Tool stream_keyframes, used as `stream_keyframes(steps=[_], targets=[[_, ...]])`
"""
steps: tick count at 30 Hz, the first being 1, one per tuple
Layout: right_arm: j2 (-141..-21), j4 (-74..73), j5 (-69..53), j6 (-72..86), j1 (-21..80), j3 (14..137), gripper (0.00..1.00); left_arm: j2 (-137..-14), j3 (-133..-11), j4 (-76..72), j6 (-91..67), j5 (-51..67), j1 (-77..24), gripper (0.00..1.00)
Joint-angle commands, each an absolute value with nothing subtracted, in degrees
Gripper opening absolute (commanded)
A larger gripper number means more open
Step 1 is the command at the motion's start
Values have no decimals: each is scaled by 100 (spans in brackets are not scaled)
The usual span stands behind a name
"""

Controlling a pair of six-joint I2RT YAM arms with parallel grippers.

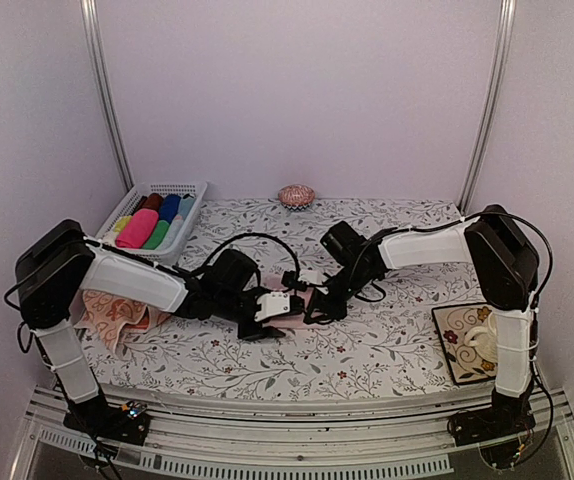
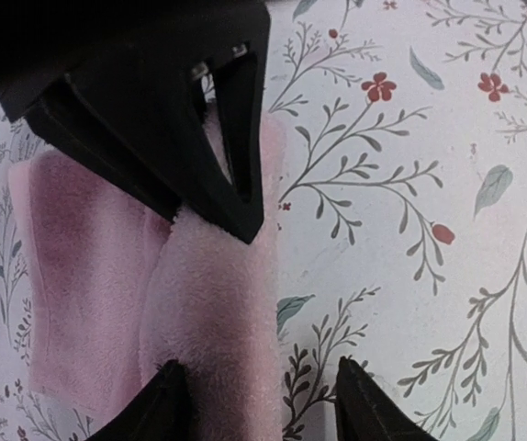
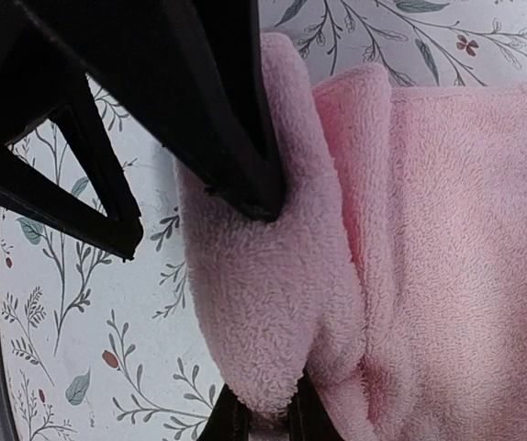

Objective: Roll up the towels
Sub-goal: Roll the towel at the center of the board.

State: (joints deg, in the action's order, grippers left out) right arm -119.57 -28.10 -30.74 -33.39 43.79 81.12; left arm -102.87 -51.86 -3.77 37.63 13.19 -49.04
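Roll of pink towel [image 2: 210,312] runs from left gripper [image 2: 263,402], jaws apart astride it, to right gripper [image 3: 268,418], pinching its end.

The left arm [image 1: 132,280] and right arm [image 1: 422,245] have white shells, black joints and looping black cables. The left hand [image 1: 264,328] and right hand [image 1: 317,312] end in black wedge-shaped fingers [image 2: 241,207].

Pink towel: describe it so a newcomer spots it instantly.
On the floral table, look at the centre. The pink towel lies partly rolled between the left gripper and the right gripper, which pinches its fold. It is plain pale pink, unlike the patterned peach towel at the left edge.
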Motion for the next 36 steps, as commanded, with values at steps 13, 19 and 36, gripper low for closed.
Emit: stream_keyframes(steps=[13, 19, 36], targets=[[-12110, -3315, -3353, -3389, 4318, 8013, 11, -10937, -5539, -163, 3672, 747, -4950, 23], [-11774, -2993, -3101, -3465, 4311, 7660, 31, -10970, -5687, 118, 3613, 1003, -4919, 0], [-9634, -1085, -2261, -4273, 4307, 5552, 64, -11598, -6852, 1759, 2963, 2961, -4247, 0]])
